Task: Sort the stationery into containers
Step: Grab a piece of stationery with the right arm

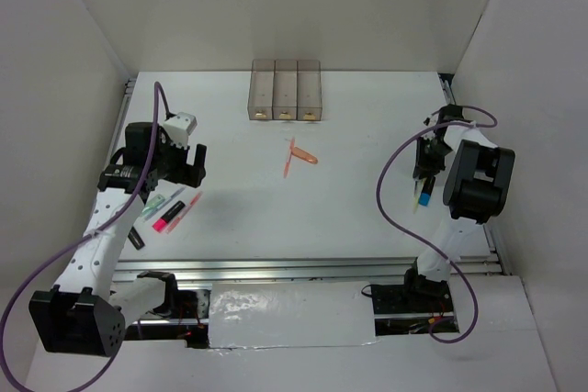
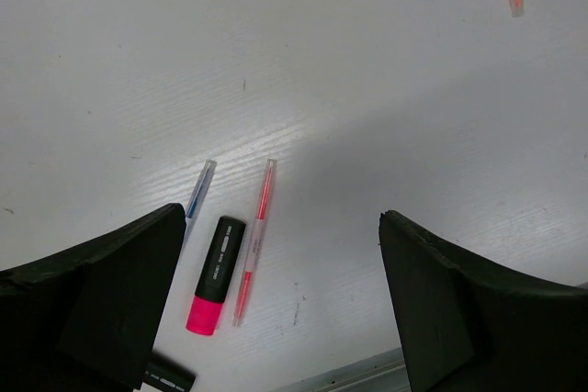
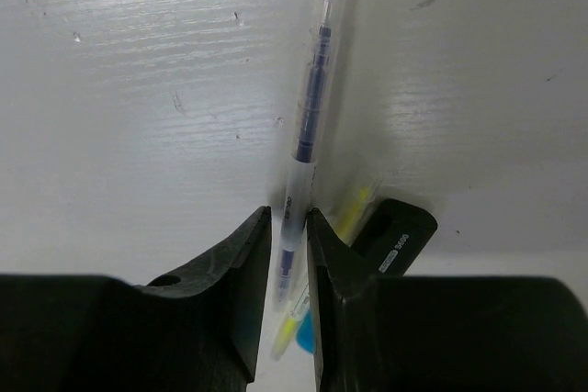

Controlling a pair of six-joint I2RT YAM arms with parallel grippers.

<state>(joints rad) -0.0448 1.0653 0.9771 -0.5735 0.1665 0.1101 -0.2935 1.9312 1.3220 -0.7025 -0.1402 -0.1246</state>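
White walls (image 1: 276, 6) box in a white table (image 1: 349, 218). At its far edge three translucent bins (image 1: 285, 91) stand joined in a row, their small labels facing me. An orange pen and a thicker orange item lie at a wide angle just in front of the bins, well apart from both my hands.

My left gripper (image 1: 181, 176) hangs over the left side of the table with its jaws spread wide and nothing between them. Past my two dark fingers (image 2: 110, 291) I look down on a small cluster lying on the table. A pink highlighter (image 2: 213, 273) with a black cap has a slim pink-red pen (image 2: 254, 240) just beside it on one side. On the other side is a blue-cored clear pen (image 2: 197, 190), partly hidden behind my finger. A black marker (image 2: 170, 378) pokes in at the bottom edge of that view. From above, a pale green pen (image 1: 154, 201) lies in the same cluster.

My right gripper (image 1: 424, 172) is over the right side of the table, its fingers loosely around a violet-cored clear pen (image 3: 308, 135). My fingers are partway along it, and one end points away from my wrist. Beneath my fingers there lie a yellow pen (image 3: 354, 208) and a black barrel (image 3: 400, 236), with a blue cap (image 1: 424, 197) showing below the gripper from above.
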